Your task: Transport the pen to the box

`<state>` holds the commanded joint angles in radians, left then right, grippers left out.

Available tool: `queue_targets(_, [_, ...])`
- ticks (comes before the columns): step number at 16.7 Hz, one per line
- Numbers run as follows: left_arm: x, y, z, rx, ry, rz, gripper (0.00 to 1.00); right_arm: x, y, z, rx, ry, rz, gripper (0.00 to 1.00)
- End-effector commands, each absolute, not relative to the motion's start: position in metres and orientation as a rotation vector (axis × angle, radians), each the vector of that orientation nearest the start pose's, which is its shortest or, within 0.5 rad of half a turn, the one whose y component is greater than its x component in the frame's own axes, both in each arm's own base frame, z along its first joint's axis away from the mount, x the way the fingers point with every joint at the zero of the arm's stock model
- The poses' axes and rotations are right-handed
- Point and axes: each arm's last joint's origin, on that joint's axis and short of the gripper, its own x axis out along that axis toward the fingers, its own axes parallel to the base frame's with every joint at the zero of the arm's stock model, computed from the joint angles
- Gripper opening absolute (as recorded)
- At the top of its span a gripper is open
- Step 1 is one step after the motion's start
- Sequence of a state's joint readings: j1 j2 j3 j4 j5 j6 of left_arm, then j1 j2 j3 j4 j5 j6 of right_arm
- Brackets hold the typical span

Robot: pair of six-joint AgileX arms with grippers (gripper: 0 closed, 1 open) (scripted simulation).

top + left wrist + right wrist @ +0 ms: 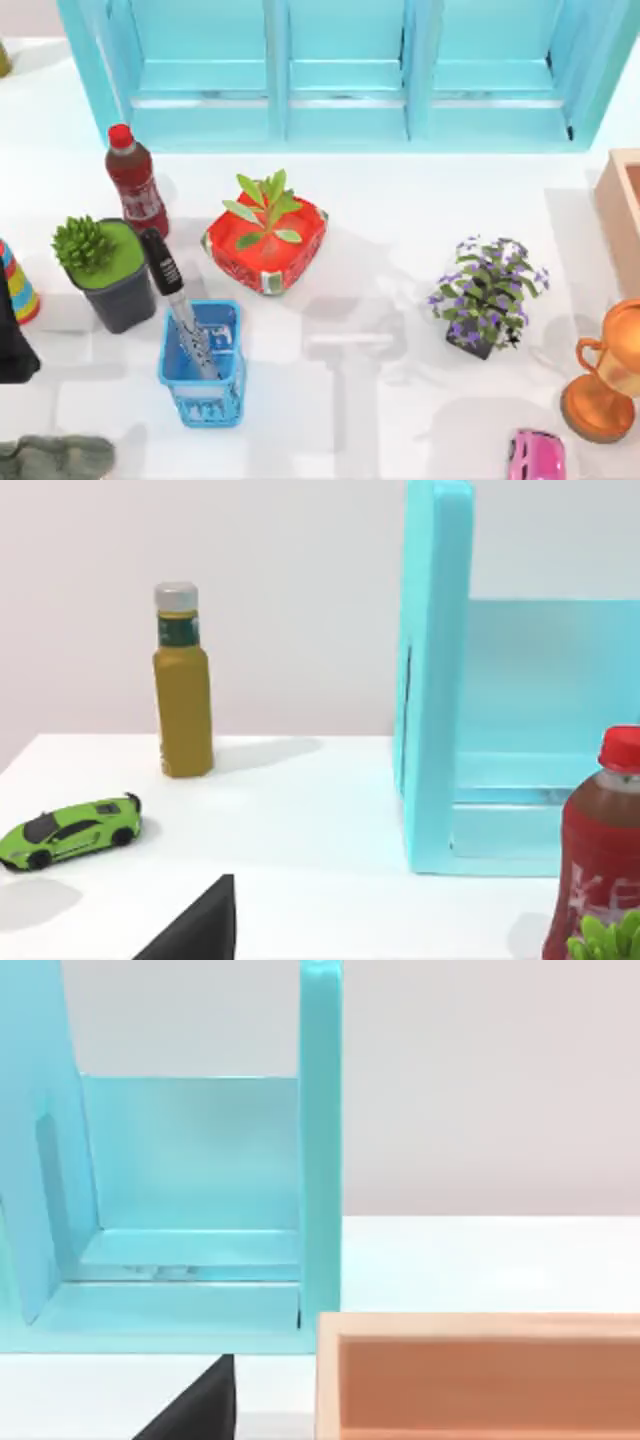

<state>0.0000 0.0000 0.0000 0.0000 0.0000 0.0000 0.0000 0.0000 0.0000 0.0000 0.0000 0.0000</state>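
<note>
The pen (178, 310) stands tilted in a small blue mesh basket (205, 385) at the front left, its black cap up and leaning toward the dark plant pot. The tan wooden box (620, 210) sits at the table's right edge, cut off by the frame; its long wall (480, 1380) is close in the right wrist view. A dark part of my left arm (12, 340) shows at the left edge, well left of the basket. Both wrist views hold a black wedge at their lower edge.
A red bottle (135, 180), a green plant in a dark pot (100, 262) and a red patterned planter (265, 240) crowd the basket. A purple flower pot (487, 292), a trophy (610, 375) and a pink car (537, 455) lie toward the box. A cyan shelf (340, 70) spans the back.
</note>
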Motion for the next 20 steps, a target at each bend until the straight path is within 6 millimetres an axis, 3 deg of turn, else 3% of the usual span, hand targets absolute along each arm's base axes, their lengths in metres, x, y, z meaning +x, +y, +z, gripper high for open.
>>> queue_targets(5, [0.106, -0.001, 0.160, 0.000, 0.000, 0.000, 1.00, 0.108, 0.004, 0.167, 0.011, 0.019, 0.044, 1.00])
queue_targets(10, [0.106, -0.001, 0.160, 0.000, 0.000, 0.000, 1.00, 0.125, 0.028, 0.195, 0.043, 0.129, 0.212, 1.00])
queue_targets(15, [0.106, -0.001, 0.160, 0.000, 0.000, 0.000, 1.00, 0.155, 0.074, 0.217, 0.053, 0.269, 0.401, 1.00])
queue_targets(20, [0.106, -0.001, 0.160, 0.000, 0.000, 0.000, 1.00, 0.181, 0.142, 0.221, 0.035, 0.403, 0.581, 1.00])
